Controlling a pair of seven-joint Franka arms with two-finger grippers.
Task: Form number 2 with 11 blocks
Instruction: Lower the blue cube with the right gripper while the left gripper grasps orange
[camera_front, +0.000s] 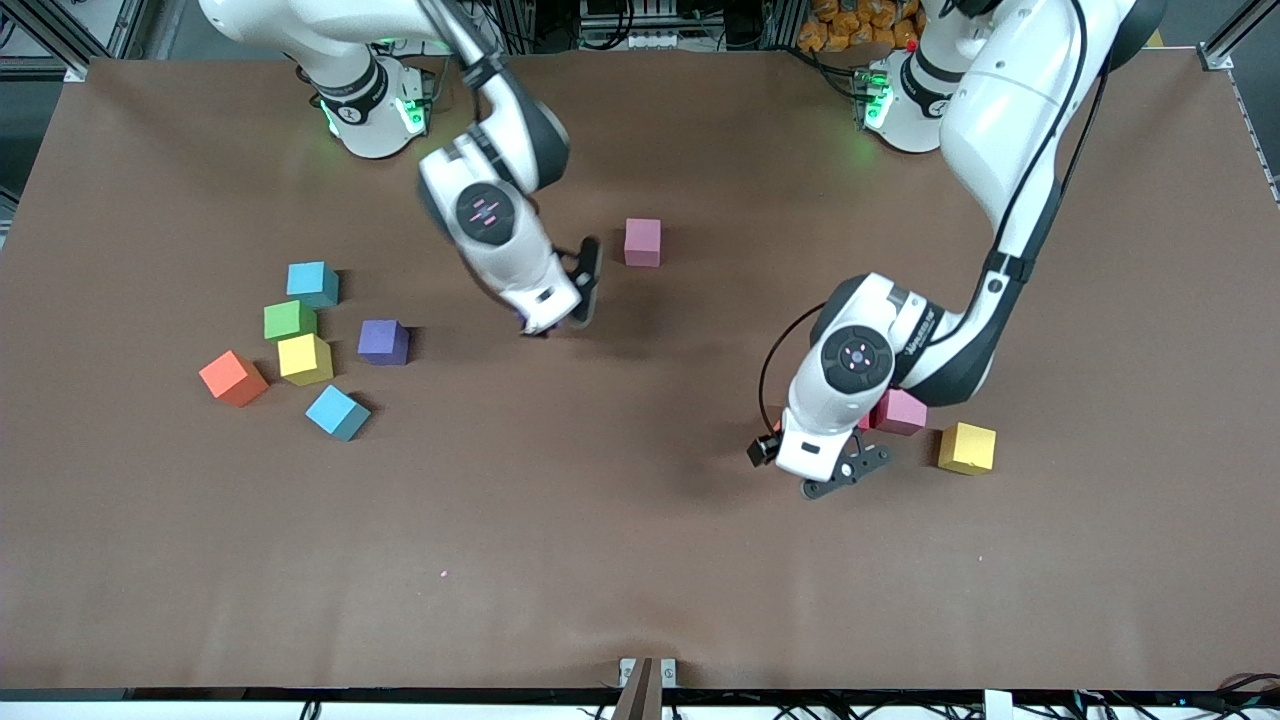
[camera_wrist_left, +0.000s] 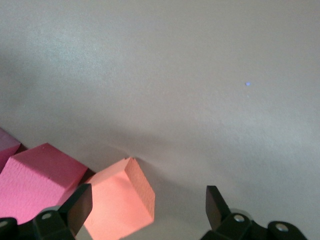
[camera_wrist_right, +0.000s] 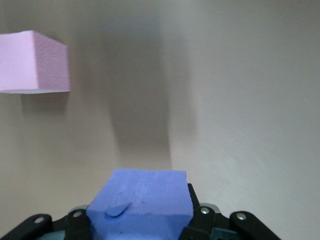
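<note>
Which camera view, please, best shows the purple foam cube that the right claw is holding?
The right wrist view: the purple foam cube fills the foreground, gripped in the right claw. The front view hides it under that claw; the left wrist view misses it.

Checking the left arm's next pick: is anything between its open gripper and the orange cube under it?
Nothing visible is. The left gripper is open just above the orange cube, one finger at each side. A pink cube sits close beside it, near one finger, so that finger has little room.
</note>
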